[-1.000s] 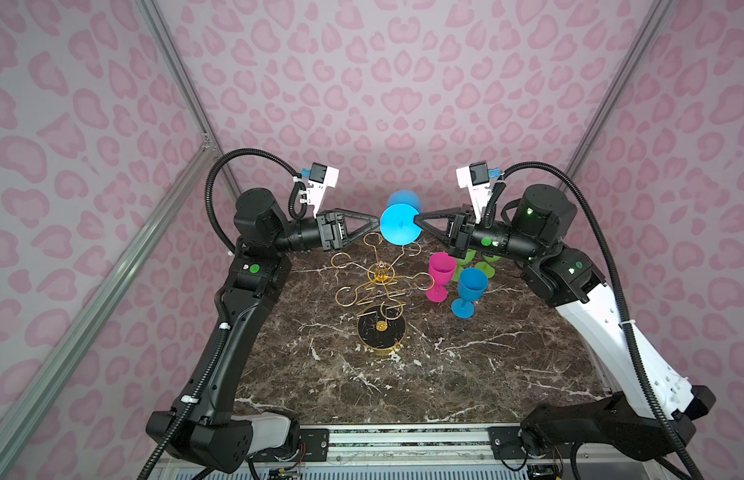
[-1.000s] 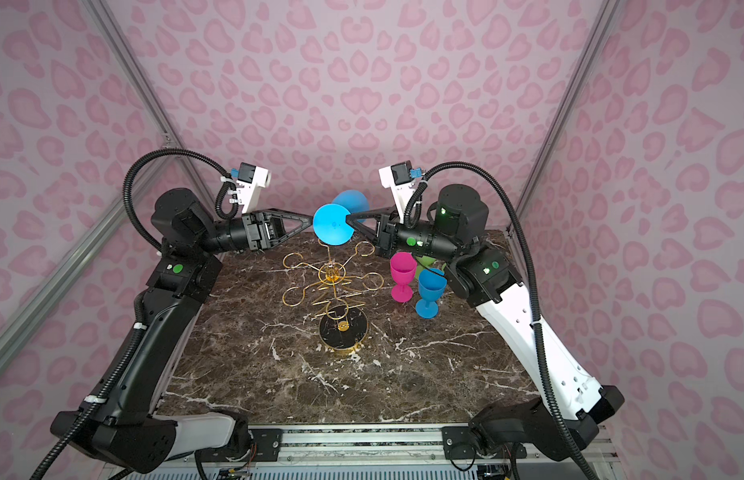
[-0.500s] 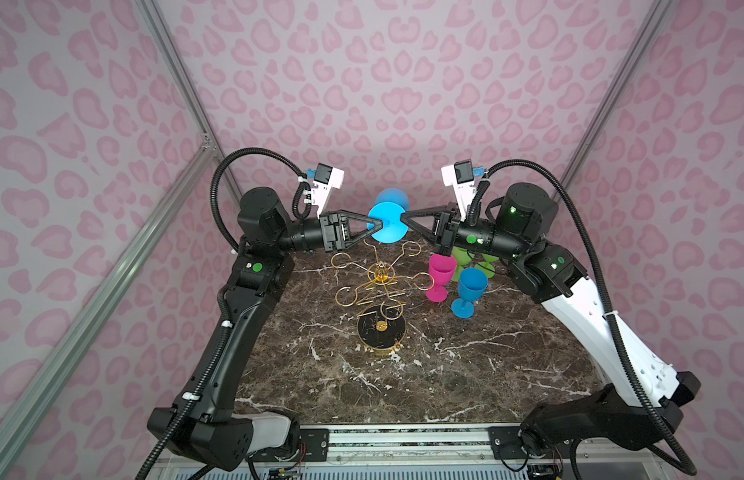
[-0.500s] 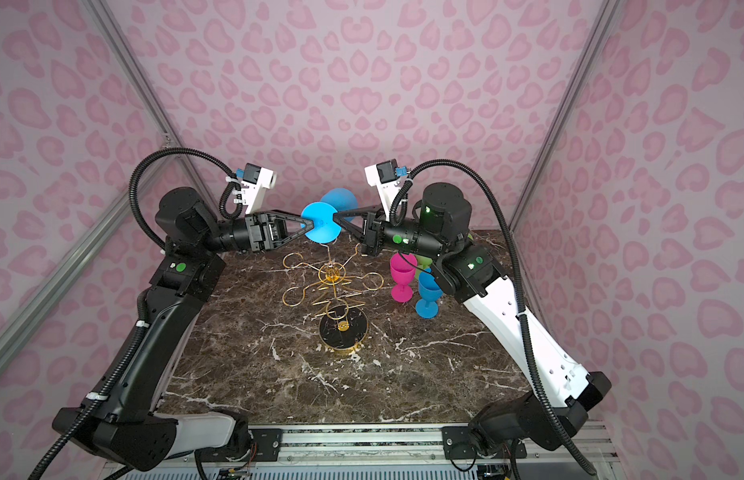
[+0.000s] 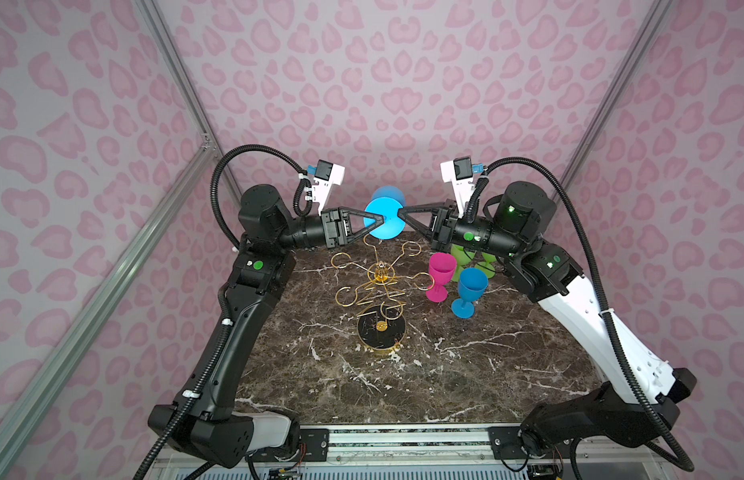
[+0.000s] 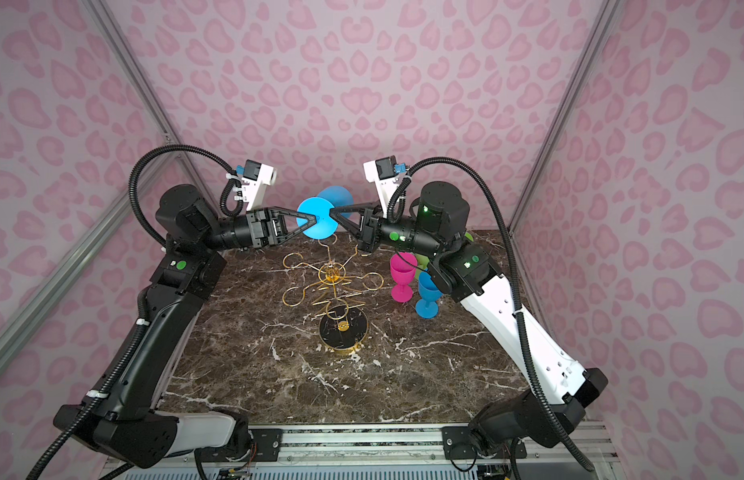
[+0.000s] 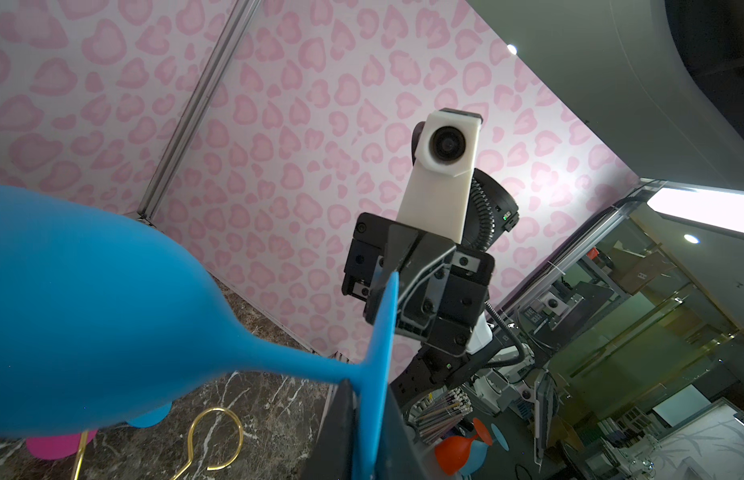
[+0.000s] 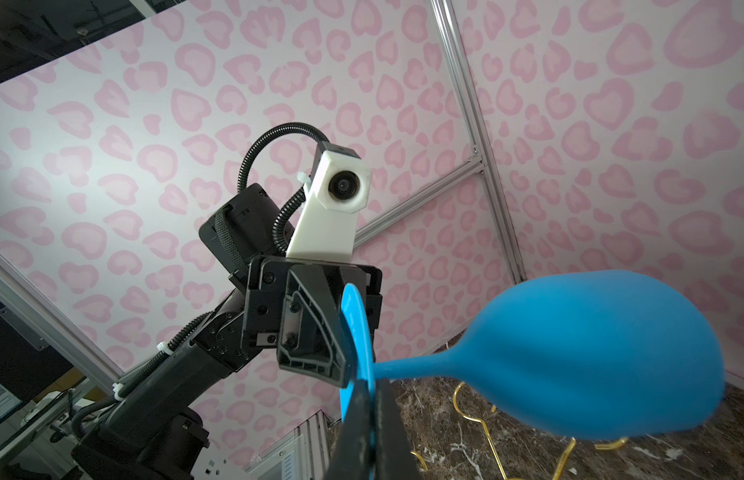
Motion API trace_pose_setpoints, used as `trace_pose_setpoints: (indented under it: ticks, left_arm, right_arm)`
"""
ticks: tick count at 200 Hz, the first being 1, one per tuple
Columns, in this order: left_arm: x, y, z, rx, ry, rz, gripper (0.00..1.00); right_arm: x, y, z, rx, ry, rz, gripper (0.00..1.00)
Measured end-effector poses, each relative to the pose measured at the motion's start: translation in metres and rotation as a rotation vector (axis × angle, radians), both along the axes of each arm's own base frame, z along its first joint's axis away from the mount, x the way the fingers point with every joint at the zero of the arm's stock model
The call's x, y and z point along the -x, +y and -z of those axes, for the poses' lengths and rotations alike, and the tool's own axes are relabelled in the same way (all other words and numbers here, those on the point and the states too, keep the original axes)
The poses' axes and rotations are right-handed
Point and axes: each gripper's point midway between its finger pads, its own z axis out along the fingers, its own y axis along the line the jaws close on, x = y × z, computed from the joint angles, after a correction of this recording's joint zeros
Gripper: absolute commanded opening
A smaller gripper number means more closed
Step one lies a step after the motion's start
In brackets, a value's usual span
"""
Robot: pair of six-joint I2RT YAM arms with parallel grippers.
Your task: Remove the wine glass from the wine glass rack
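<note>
A second ago the left jaws were spread beside the foot of the glass [image 5: 383,231]. Now they are pressed onto the foot's rim at its 9 o'clock, as shown in both top views. The right jaws are pinched on the same foot at its 3 o'clock, so the glass is gripped from both sides. A handover from right to left is judged to be under way, with the right release not yet made.

The glass is held in the air at 12 o'clock of the rack [image 5: 380,274], clear of the gold hooks and above the far edge of the table [image 5: 445,374]. It is laid sideways, with the flat round foot turned toward the overhead cameras and the bowl pointed at the back wall. It is matte, opaque sky blue, with a full rounded bowl, a short thin stem and a thin disc foot. A pink glass [image 5: 441,270], a second blue glass [image 5: 470,286] and two green glasses [image 5: 458,259] are stood at 3 o'clock of the rack.
</note>
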Motion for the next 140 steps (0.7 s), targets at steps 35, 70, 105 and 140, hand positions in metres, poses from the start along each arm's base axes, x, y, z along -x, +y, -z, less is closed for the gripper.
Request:
trace_pose_setpoints:
  ticks: [35, 70, 105, 140]
  left_arm:
    - [0.007, -0.001, -0.009, 0.009, 0.003, 0.022, 0.04]
    - [0.000, -0.001, -0.012, 0.026, 0.045, -0.006, 0.04]
    - [-0.011, 0.000, -0.015, 0.052, 0.119, -0.051, 0.04]
    - [-0.016, 0.001, -0.022, 0.086, 0.161, -0.077, 0.04]
  right_arm:
    - [0.007, -0.008, 0.002, 0.024, -0.020, 0.022, 0.58]
    - [0.019, -0.038, 0.010, 0.079, -0.093, 0.123, 0.76]
    - [0.030, -0.070, 0.036, 0.160, -0.204, 0.244, 0.92]
    - [0.029, -0.078, 0.075, 0.246, -0.337, 0.335, 0.98]
